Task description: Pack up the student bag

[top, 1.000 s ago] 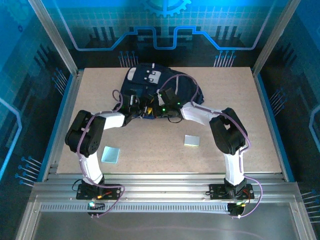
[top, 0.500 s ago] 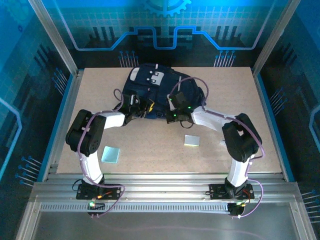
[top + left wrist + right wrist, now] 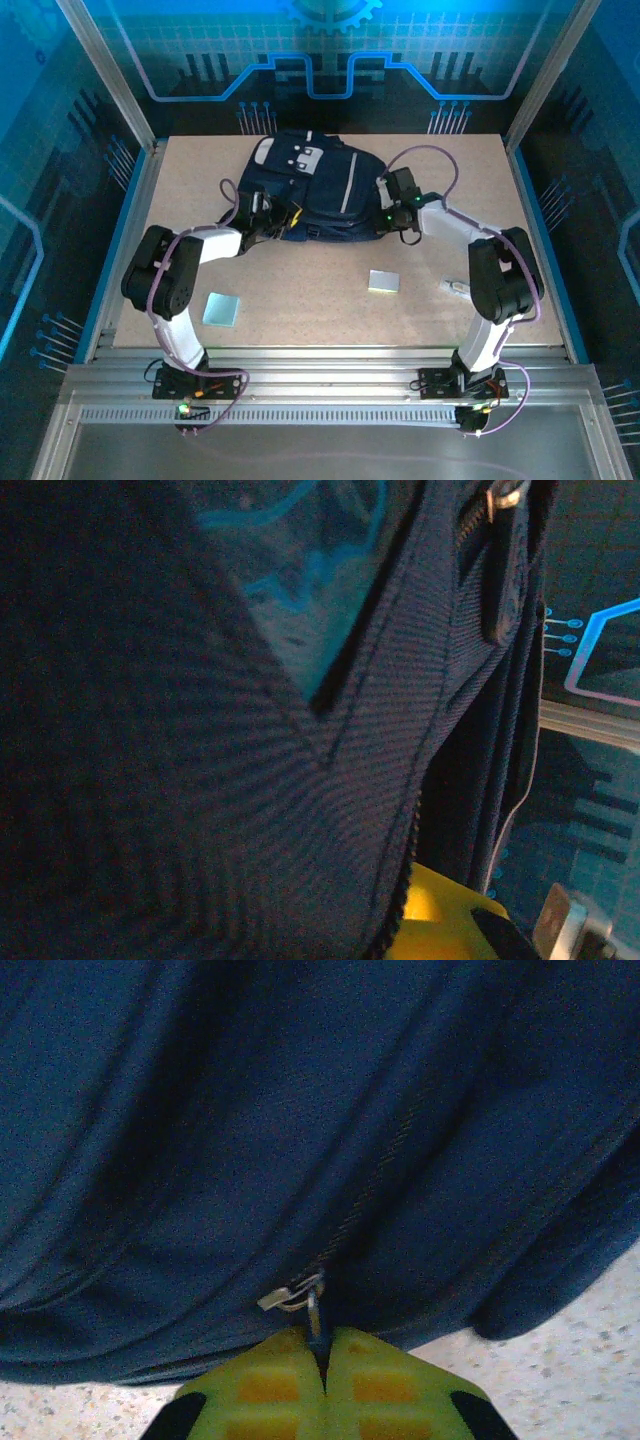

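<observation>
At the far middle of the table, the student bag is laid flat, its face with the light grey patches turned up. Its long axis is judged to run across the table, slanting from far left to near right, with the patched end pointing to the far left corner. The bag is flanked by 2 arms, 1 at each end.

The right gripper is pressed closed on the zipper pull, and the zipper line is seen running up and away from it. This grip is judged to be for drawing the zipper along. The left gripper is set against the near left edge, probably as an anchor so the fabric is kept taut. 1 yellow pad is seen under the cloth, but whether fabric is clamped cannot be told.
</observation>
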